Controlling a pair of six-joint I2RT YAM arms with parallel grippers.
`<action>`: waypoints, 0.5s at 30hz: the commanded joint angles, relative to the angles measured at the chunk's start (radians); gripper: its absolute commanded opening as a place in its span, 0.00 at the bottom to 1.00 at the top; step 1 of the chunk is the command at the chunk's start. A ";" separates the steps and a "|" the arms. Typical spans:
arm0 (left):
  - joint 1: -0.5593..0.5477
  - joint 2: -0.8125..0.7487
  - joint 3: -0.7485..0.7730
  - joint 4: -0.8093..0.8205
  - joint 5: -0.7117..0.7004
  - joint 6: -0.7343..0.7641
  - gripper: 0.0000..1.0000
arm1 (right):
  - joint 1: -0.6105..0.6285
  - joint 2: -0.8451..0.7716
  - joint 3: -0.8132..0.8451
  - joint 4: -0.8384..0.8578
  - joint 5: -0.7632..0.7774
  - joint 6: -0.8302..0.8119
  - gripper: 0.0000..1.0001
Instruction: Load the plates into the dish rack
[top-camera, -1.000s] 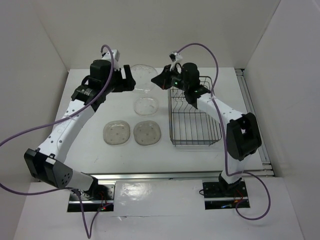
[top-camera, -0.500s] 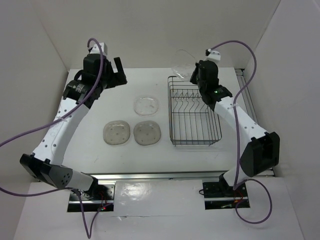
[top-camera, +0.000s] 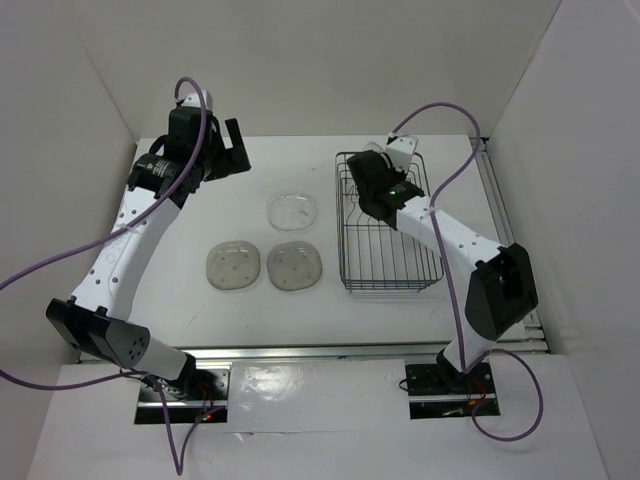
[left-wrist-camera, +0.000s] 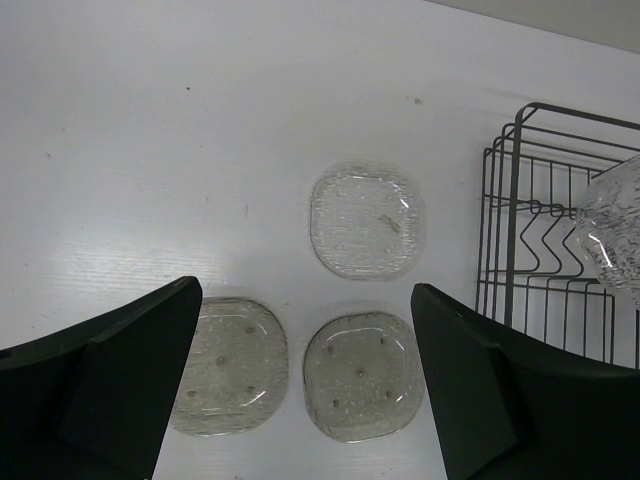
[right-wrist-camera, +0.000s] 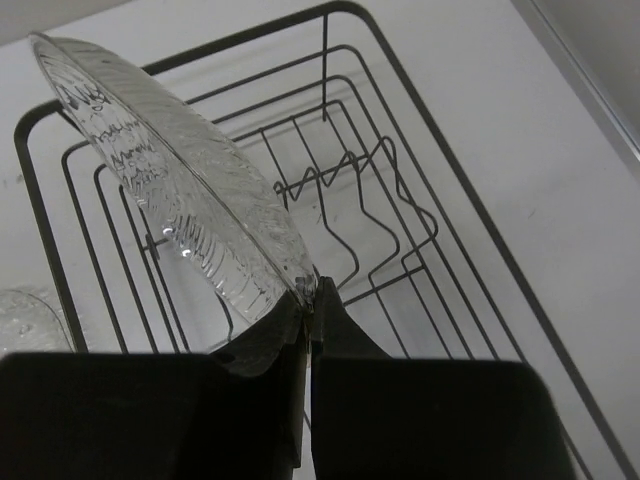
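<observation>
Right gripper (right-wrist-camera: 308, 300) clamps one edge of a clear plate (right-wrist-camera: 180, 190), tilted above the dish rack (top-camera: 342, 240) at centre right of the top view. Thin grip, so it may slip or strike the rack and miss its slot.

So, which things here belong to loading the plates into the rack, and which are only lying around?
For the job:
- held clear plate, in the right hand
- second clear plate, lying flat
- tinted plates
- dish rack

Only around it:
- purple cables
- metal rail at the near edge
</observation>
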 joint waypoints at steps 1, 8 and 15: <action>0.004 0.004 0.042 -0.003 0.021 -0.005 1.00 | 0.030 0.033 0.075 -0.079 0.119 0.117 0.00; 0.013 0.013 0.042 -0.003 0.048 -0.005 1.00 | 0.070 0.084 0.121 -0.167 0.182 0.209 0.00; 0.013 0.004 0.042 -0.003 0.068 0.004 1.00 | 0.090 0.173 0.192 -0.236 0.191 0.282 0.00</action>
